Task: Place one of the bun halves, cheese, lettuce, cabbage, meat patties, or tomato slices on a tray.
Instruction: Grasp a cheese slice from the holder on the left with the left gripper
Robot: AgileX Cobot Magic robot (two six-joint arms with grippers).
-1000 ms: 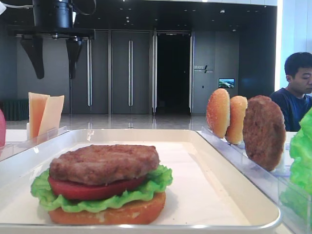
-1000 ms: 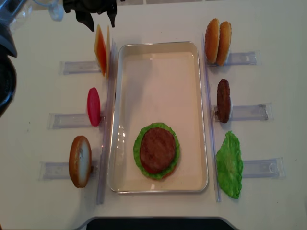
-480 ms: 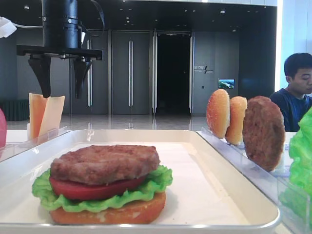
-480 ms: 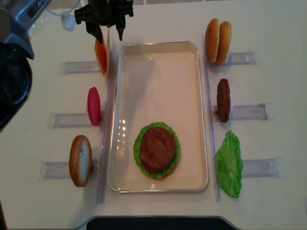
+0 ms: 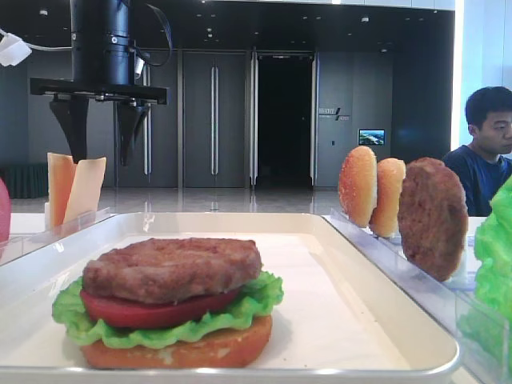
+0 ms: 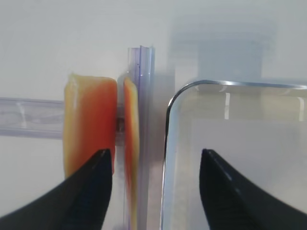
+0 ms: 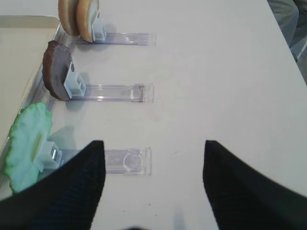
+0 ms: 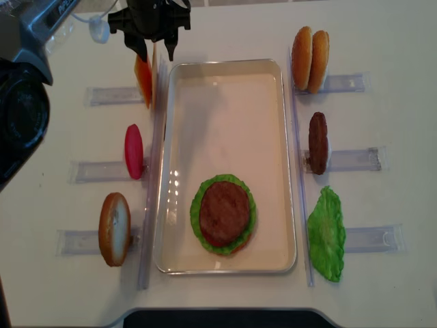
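Two pale orange cheese [image 8: 143,78] slices stand on edge in a clear rack just left of the cream tray [image 8: 225,123]. My left gripper [image 8: 154,55] hangs open right above them. In the left wrist view the cheese [image 6: 88,120] meets the left finger, and the thinner slice [image 6: 130,124] and the tray [image 6: 230,143] corner lie between the open jaws of the gripper [image 6: 154,153]. On the tray a meat patty [image 8: 223,213] tops tomato, lettuce and a bun half. My right gripper [image 7: 153,148] is open and empty over bare table.
Clear racks flank the tray. On the left are a tomato slice [image 8: 134,150] and a bun half [image 8: 114,229]. On the right are two bun halves [image 8: 311,59], a meat patty [image 8: 317,142] and lettuce [image 8: 326,234]. A seated person [image 5: 492,136] is at the far right.
My left gripper has come down from the far edge to just over the cheese slices, and its jaws have narrowed slightly. Nothing on the table has moved.
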